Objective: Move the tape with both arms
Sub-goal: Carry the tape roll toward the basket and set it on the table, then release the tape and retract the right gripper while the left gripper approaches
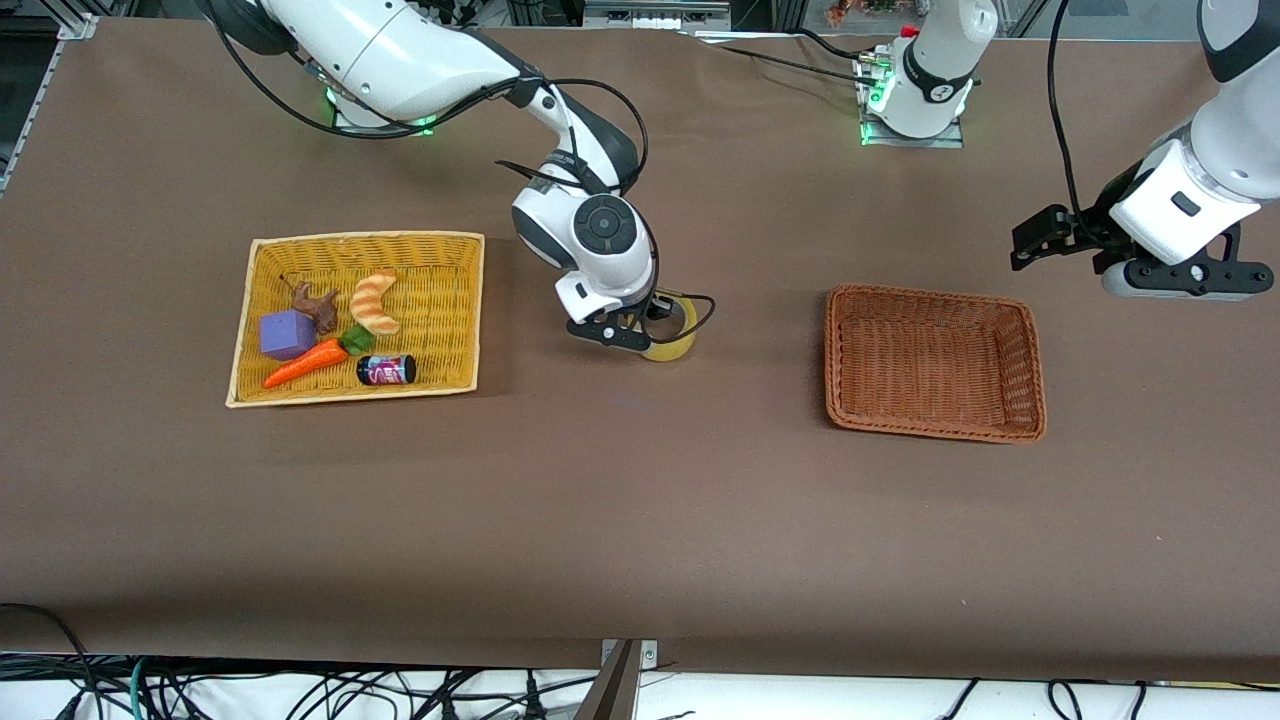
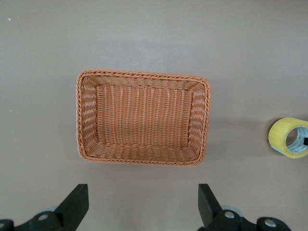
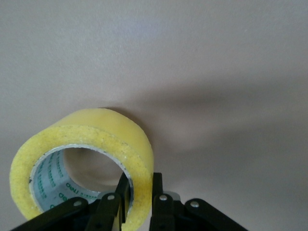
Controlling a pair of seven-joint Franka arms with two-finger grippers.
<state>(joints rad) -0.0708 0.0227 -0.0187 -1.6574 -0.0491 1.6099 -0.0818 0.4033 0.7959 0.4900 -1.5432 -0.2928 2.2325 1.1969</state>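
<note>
The tape (image 1: 676,338) is a yellowish translucent roll with its hole facing up at the middle of the table, between the two baskets. My right gripper (image 1: 652,332) comes down on it and is shut on its wall. In the right wrist view the gripper (image 3: 139,186) has one finger inside the tape's (image 3: 82,161) grey core and one outside. I cannot tell whether the roll touches the table. My left gripper (image 1: 1038,240) waits open and empty in the air beside the brown basket, toward the left arm's end. Its fingers (image 2: 77,202) stand wide apart, and the tape (image 2: 288,136) shows at that view's edge.
An empty brown wicker basket (image 1: 1036,370) sits toward the left arm's end and also shows in the left wrist view (image 2: 82,120). A yellow basket (image 1: 250,300) toward the right arm's end holds a croissant toy (image 1: 375,300), a purple block (image 1: 288,333), a carrot (image 1: 305,364) and a small can (image 1: 387,370).
</note>
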